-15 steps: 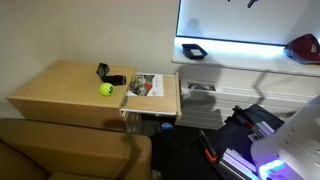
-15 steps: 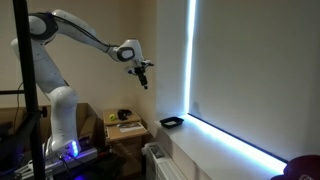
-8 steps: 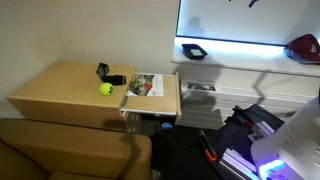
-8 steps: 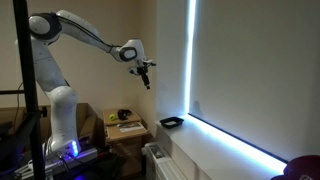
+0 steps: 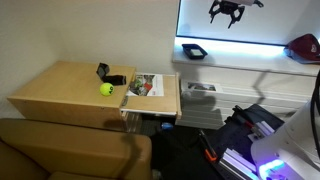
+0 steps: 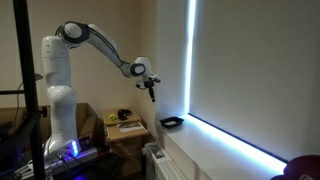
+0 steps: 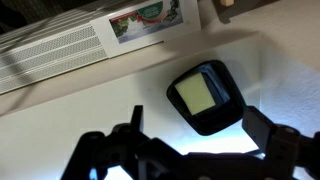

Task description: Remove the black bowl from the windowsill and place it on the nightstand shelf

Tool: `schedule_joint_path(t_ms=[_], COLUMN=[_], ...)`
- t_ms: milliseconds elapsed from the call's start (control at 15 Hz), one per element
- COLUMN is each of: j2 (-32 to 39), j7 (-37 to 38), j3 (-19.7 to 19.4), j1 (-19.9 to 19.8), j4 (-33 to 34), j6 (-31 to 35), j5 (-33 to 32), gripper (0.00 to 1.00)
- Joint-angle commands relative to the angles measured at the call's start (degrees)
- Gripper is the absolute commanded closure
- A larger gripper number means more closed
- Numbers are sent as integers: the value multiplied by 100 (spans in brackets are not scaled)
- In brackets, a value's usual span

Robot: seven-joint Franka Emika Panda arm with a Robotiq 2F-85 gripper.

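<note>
The black bowl (image 5: pixel 192 51) sits on the white windowsill (image 5: pixel 245 56) at its end nearest the nightstand; it shows in both exterior views (image 6: pixel 171 122). In the wrist view the bowl (image 7: pixel 205 97) lies just below the camera, with a flat yellowish square inside. My gripper (image 5: pixel 226 12) (image 6: pixel 151 92) hangs in the air above the sill, higher than the bowl. Its fingers are spread open and empty well above the bowl (image 7: pixel 195 122), not touching it. The nightstand shelf (image 5: pixel 172 100) juts from the nightstand's side below the sill.
A magazine (image 5: pixel 147 85) lies on the shelf. A yellow ball (image 5: pixel 105 89) and a small black gadget (image 5: pixel 105 73) stand on the tan tabletop (image 5: pixel 60 85). A dark red object (image 5: pixel 303 47) sits far along the sill. A brown sofa (image 5: pixel 60 150) is in front.
The arm has swung down and toward the window, so the gripper now hangs closer above the bowl. The bowl has not moved.
</note>
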Motion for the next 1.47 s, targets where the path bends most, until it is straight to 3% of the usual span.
schedule_joint_path(t_ms=[0,267,333,467,533,933,1200,1400], j2=[1162,1648,1578,1687,1708,2667,3503,4128], j7=[711,206,451,307,349,1495,2635,3237], j3=[-220,-223,-403,-389,-433,-419,-824,-1122], j1=[-9,-146,90,49,119,703,1136,1022], j4=[790,1373,1044,1255,1280,1641,2325,2780], j6=[117,-926,-395,-683,-767,213,686,659], j5=[7,1737,1231,1603,1344,1065,796,875], gripper=[0,0,0,0,0,0,0,0])
